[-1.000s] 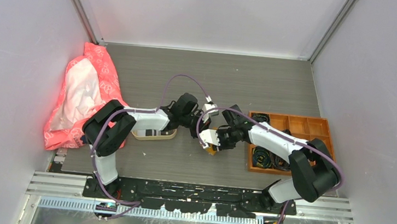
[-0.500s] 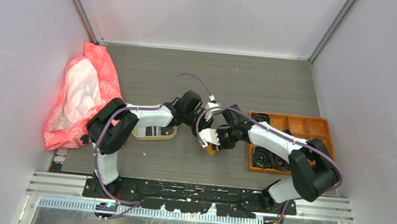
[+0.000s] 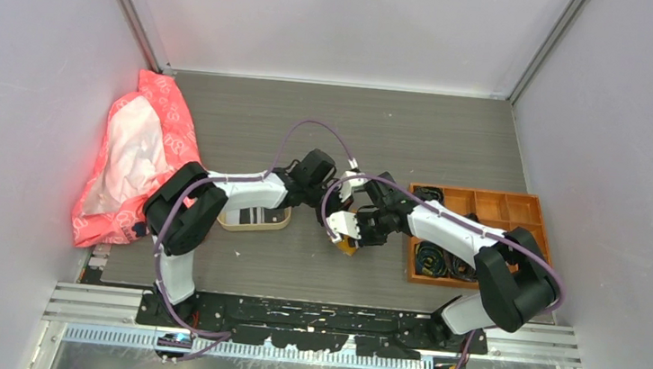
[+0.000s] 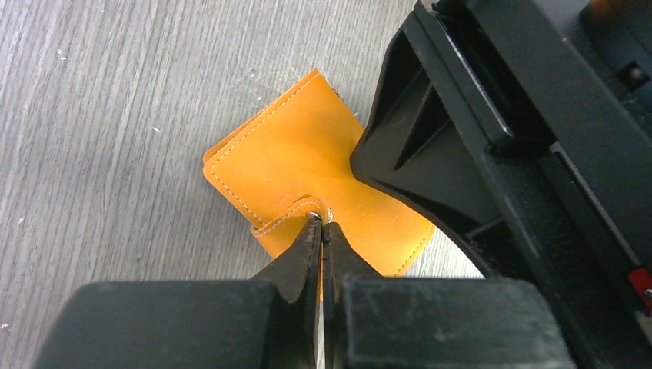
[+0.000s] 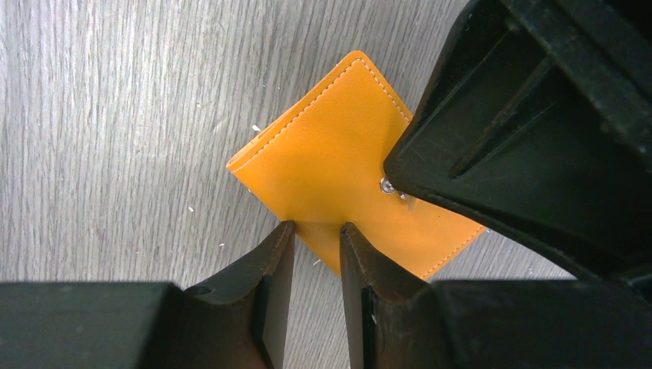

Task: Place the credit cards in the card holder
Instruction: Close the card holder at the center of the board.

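Top: we find card holder point(image 3: 347, 247) on table point(image 3: 311, 120), between beige tray point(image 3: 224, 222) and orange box point(image 3: 485, 193); striped credit card point(image 3: 252, 216) in tray.
Left wrist: left gripper point(image 4: 321, 224) pressed together, pinching holder's snap tab point(image 4: 281, 221).
Right wrist: right gripper point(image 5: 314, 228) narrowly spread, tips at holder's near edge; clamped or merely resting, we cannot tell.

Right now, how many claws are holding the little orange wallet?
2. The left claw pinches the snap tab of the card holder; the right claw grips its other edge.
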Tool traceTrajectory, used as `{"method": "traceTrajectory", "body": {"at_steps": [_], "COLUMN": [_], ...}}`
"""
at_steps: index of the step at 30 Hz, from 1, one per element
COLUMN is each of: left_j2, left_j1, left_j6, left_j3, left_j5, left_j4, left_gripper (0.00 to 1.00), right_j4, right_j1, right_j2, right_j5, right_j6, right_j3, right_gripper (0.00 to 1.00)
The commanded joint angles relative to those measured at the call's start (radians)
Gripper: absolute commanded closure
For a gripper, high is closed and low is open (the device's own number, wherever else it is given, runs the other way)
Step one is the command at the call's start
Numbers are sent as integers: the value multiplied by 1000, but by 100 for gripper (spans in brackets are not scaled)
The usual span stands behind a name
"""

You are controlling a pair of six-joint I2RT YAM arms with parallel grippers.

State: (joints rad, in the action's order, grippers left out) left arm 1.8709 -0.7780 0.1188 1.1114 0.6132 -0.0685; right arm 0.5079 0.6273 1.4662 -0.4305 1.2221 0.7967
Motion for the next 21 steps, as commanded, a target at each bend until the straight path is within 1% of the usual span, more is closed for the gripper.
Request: {"method": "traceTrajectory", "body": {"at_steps": [1,13,16,21], "left_j2": [22,16,17,38], "left_j1": [-51,-52,-52,-61], "left_j6": [39,90,116,112], "left_j3": [-20,3,17,58], "left_j5": [14,25,15,29], "left_j4": [-190,-265,-303,-315], "left_gripper": [100,100,100,100], "right_j4": [-56,-54,-52,-51], "right_j1": [11,12,12,18], "right_j2": [36,40,37,42], "right_j5": [8,8,8,10], "right_j6": [-12,-18,-19,-19], "right_j3": [8,13,14,17], "right_gripper": [66,66,66,66]}}
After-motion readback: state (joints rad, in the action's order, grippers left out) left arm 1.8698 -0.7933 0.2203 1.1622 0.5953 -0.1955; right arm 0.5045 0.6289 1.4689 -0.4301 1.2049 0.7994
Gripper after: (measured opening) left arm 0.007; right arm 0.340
